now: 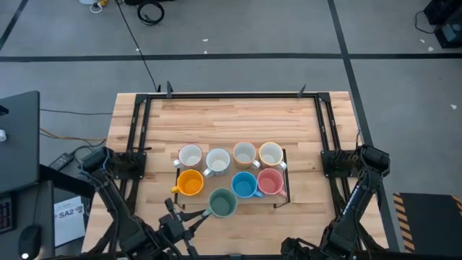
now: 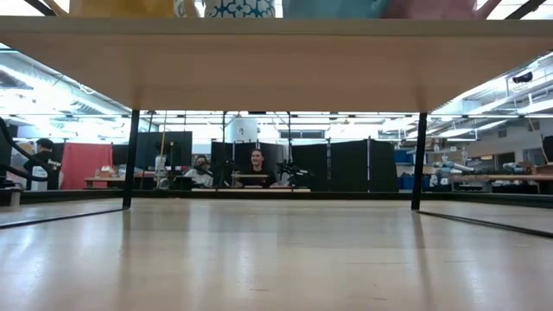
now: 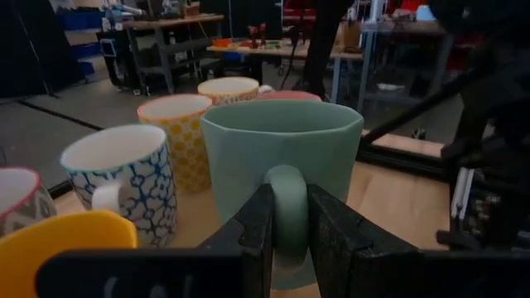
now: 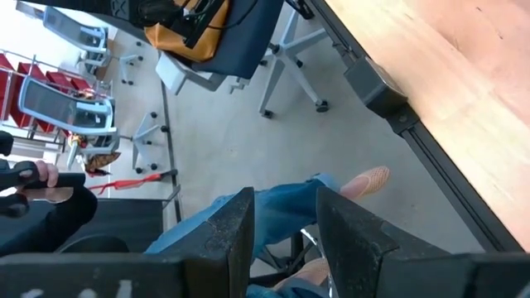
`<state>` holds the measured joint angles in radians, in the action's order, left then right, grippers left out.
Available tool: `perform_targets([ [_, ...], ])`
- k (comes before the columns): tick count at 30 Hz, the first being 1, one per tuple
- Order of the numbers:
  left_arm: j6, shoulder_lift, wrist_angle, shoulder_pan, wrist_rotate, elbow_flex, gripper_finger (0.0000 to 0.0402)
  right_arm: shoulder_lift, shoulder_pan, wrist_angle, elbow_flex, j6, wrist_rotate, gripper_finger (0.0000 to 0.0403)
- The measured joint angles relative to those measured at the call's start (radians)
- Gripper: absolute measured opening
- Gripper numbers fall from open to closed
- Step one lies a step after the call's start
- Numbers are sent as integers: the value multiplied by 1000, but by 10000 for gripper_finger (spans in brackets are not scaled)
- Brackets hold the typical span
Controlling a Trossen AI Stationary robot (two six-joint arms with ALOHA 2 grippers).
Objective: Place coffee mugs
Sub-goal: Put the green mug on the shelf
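The left gripper (image 3: 288,236) is clamping its two dark fingers (image 3: 257,228) on the handle of the upright green mug (image 3: 281,161). At its 9 o'clock a blue-patterned white mug (image 3: 124,178) is standing, with an orange mug (image 3: 66,240) at 8 o'clock. A yellow-patterned mug (image 3: 184,132) is sitting at 10 o'clock.

Even, shadowless overhead light bathes the pale desk (image 1: 238,115). From desk height, ceiling strip lights glare (the near wood blurs). The left wrist view is dim, its distant room soft; the right's floor is bright.
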<state>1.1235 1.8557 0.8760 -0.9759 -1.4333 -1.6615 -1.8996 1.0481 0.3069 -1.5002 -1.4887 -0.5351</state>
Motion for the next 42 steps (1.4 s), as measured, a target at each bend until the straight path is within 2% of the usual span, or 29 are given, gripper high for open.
perform_targets([
  [11, 205, 11, 148, 3, 49, 0, 60, 0, 0, -7, 0, 7, -24, 137],
  [16, 212, 11, 150, 5, 79, 0, 60, 0, 0, -7, 0, 7, -33, 137],
  [18, 227, 17, 149, 12, 103, 0, 60, 0, 0, -7, 0, 8, -63, 137],
  [27, 280, 78, 162, 30, 89, 0, 60, 0, -19, -47, 0, 81, -211, 137],
  [35, 281, 80, 174, 35, 88, 0, 60, 0, -71, -98, 0, 173, -208, 137],
  [42, 289, 81, 199, 29, 89, 0, 60, -7, -120, -118, 0, 191, -232, 135],
])
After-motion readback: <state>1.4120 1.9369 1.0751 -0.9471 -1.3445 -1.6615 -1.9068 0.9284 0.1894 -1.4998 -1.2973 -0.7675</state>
